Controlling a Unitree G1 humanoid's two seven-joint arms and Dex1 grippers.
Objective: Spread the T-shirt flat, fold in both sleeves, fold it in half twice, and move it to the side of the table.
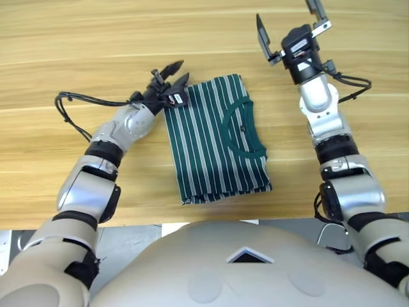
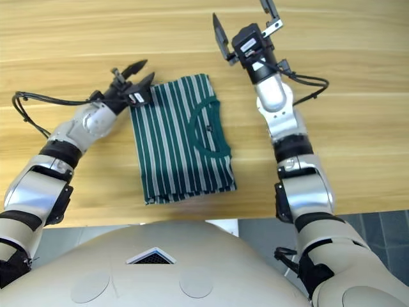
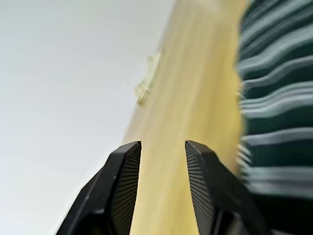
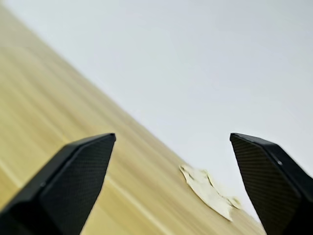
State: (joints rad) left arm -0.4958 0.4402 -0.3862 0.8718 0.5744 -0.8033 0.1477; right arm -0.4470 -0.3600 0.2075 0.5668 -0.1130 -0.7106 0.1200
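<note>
Light wooden table (image 1: 77,38) | left gripper (image 1: 182,70) fingers a bit apart, holding nothing, sitting right at the shirt's 11 o'clock corner | right gripper (image 1: 285,16) spread wide, off at 1 o'clock, well clear | dark green white-striped T-shirt (image 1: 204,141) folded into a rectangle mid-table, collar up

Pale wooden table (image 1: 77,38) — white wall (image 4: 195,58) behind, perhaps a paper scrap (image 4: 208,188).

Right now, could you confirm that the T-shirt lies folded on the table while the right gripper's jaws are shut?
Not quite: the right gripper has its jaws wide open, as the right wrist view shows. The T-shirt does lie folded on the table.
</note>
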